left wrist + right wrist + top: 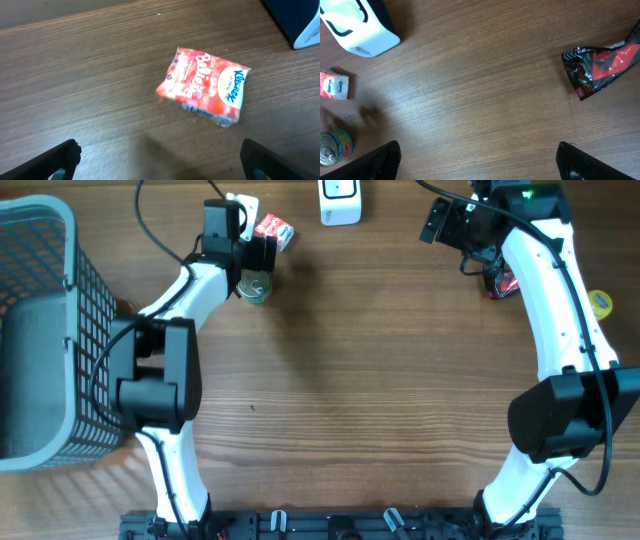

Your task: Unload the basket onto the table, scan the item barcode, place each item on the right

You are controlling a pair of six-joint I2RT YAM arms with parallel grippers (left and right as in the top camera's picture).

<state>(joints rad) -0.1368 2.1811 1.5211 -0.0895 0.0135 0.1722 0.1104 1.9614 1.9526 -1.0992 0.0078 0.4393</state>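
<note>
A red and white Kleenex tissue pack [205, 85] lies flat on the wooden table, a little ahead of my left gripper [160, 162]. That gripper is open, with only bare table between its fingers. In the overhead view the pack [273, 231] sits just right of the left gripper [257, 252]. The white barcode scanner [340, 202] stands at the back edge; it also shows in the right wrist view as the scanner [357, 25]. My right gripper [477, 160] hangs open over bare wood, and a black and red packet [602, 65] lies ahead to its right.
A small tin can [255, 287] stands beside the left arm, near its wrist. A grey wire basket [40, 330] fills the left edge. A yellow round object [600, 302] lies at the far right. The black and red packet [500, 281] sits under the right arm.
</note>
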